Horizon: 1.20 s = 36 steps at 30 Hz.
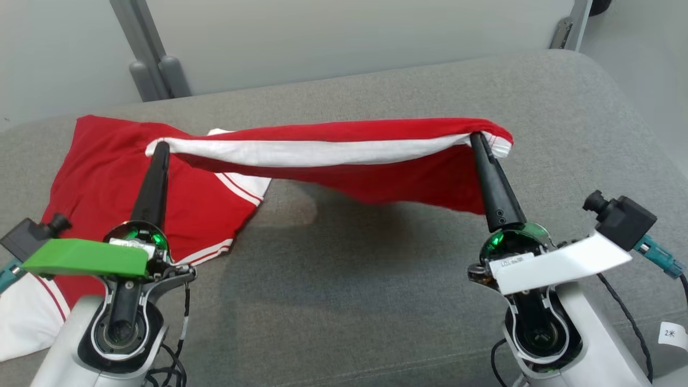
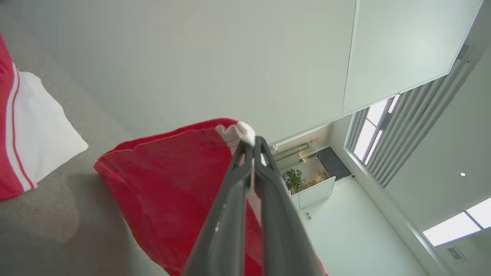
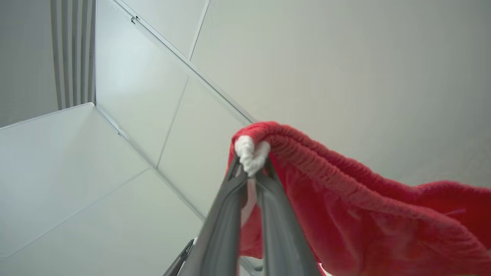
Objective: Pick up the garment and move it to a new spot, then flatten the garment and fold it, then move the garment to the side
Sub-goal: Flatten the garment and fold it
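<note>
The red-and-white garment [image 1: 107, 172] lies partly on a grey cushion [image 1: 376, 301].

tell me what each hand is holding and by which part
Both hold the red garment by its white-banded edge: the left hand is shut on one end, the right hand on the other, with the edge stretched between them.

The garment [image 1: 134, 166] is soft, matt knit cloth, red with white trim. Near the right claw [image 1: 475, 137] its weave looks coarse, perhaps ribbed, though blur makes that hard to judge. The sofa [image 1: 376, 301] is covered in matt grey woven fabric, slightly rough. The left claw [image 1: 159, 146] has fingers [image 1: 152, 188] of smooth, dull-sheened dark plastic.
</note>
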{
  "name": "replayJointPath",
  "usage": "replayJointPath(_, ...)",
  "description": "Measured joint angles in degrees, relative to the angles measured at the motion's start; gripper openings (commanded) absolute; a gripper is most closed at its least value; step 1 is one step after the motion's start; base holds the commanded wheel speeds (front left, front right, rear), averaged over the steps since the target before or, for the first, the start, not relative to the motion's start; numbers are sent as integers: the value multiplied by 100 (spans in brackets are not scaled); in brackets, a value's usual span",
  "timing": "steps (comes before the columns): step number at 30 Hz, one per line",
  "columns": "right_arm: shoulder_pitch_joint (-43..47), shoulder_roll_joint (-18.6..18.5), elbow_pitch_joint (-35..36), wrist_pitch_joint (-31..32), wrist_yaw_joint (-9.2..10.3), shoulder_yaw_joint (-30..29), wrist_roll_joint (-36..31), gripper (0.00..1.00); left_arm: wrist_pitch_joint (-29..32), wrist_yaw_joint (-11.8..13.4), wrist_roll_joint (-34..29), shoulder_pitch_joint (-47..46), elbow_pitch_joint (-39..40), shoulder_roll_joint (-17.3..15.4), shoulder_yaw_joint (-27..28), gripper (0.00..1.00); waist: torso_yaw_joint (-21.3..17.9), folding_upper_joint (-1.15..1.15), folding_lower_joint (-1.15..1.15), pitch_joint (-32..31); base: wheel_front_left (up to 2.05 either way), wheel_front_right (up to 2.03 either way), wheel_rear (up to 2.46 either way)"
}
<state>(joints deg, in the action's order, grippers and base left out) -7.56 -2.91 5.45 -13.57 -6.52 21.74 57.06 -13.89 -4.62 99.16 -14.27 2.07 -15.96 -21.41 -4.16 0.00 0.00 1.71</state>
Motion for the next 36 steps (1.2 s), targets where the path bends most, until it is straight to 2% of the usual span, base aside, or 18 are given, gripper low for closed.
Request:
replayJointPath(4, 124, -5, 809, 116, -1, 96, 378, 0, -34, 19, -33, 16, 701, -46, 247, 0, 30, 0, 0, -139, 0, 0, 0)
replayJointPath(5, 241, -7, 1165, 196, -1, 120, 557, 0, -36, 151, -77, 23, 1056, -145, 370, 0, 44, 0, 0, -175, 0, 0, 0)
replayJointPath(10, 351, -7, 1798, 425, 7, 116, 903, 0, -54, 543, -135, 26, 1894, -292, 714, 0, 58, 0, 0, -101, 0, 0, 0)
replayJointPath(14, 352, -27, 1866, 715, 385, 83, 1035, 0, -53, 976, -138, 10, 2310, -388, 873, 0, 74, 0, 0, 34, 0, 0, 0)
replayJointPath(17, 287, -30, 1634, 960, 747, 67, 1132, 0, -52, 1167, -115, -68, 2217, -557, 895, 0, 94, 0, 0, 194, 0, 0, 0)
replayJointPath(22, -738, -22, 889, 1193, 1396, -54, 1270, 0, 176, 1177, -126, -856, 1523, -827, 899, 0, 141, 0, 0, 530, 0, 0, 0)
replayJointPath(26, -2100, -25, 312, 1026, 1463, -231, 1352, 0, 283, 1176, -356, -1725, 918, -868, 808, 0, 180, 0, 0, 825, 0, 0, 0)
replayJointPath(29, -2973, -3, -250, 726, 1460, -495, 1351, 0, 355, 1171, -735, -2243, 413, -846, 468, 0, 206, 0, 0, 1027, 0, 0, 0)
replayJointPath(34, -3469, -62, -582, 444, 1414, -404, 1444, 0, 219, 1165, -1118, -2638, 232, -573, 253, 0, 268, 0, 0, 1292, 0, 0, 0)
replayJointPath(36, -3443, -67, -581, 443, 1412, -215, 1448, 0, 137, 1036, -1179, -2623, 400, -516, 286, 0, 285, 0, 0, 1393, 0, 0, 0)
